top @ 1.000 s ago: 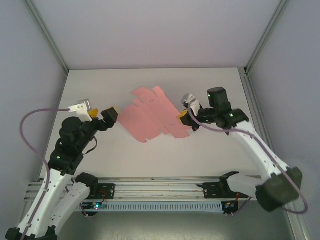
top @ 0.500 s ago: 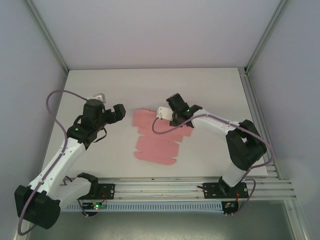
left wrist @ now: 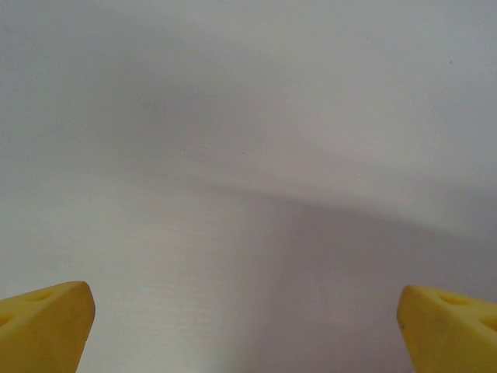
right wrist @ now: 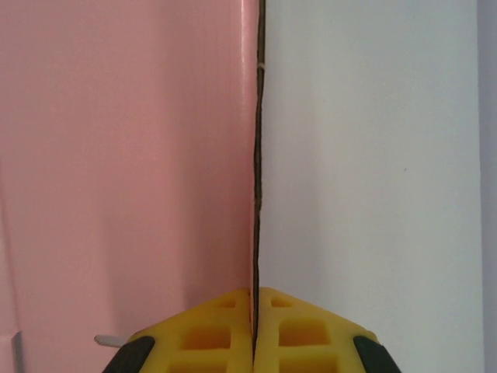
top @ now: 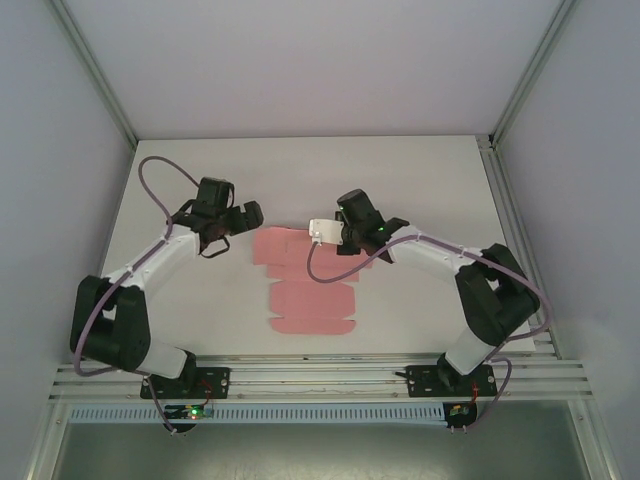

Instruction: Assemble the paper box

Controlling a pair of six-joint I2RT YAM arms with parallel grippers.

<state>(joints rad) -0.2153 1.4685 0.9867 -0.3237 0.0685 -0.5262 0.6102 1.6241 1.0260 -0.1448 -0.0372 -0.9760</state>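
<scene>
With right gripper [right wrist: 255, 311] pinching tight a paper box [top: 310, 300] edge, left gripper [left wrist: 248, 311] wide apart, empty; nearly all folding left.

Table [top: 420, 170]: white, plain surface. One item is carried: paper box [top: 310, 305], pink card, laid out as an unfolded die-cut sheet near the centre, flaps spread toward the near side.

Pink paper box [top: 310, 295], flat, seemingly unfolded
</scene>
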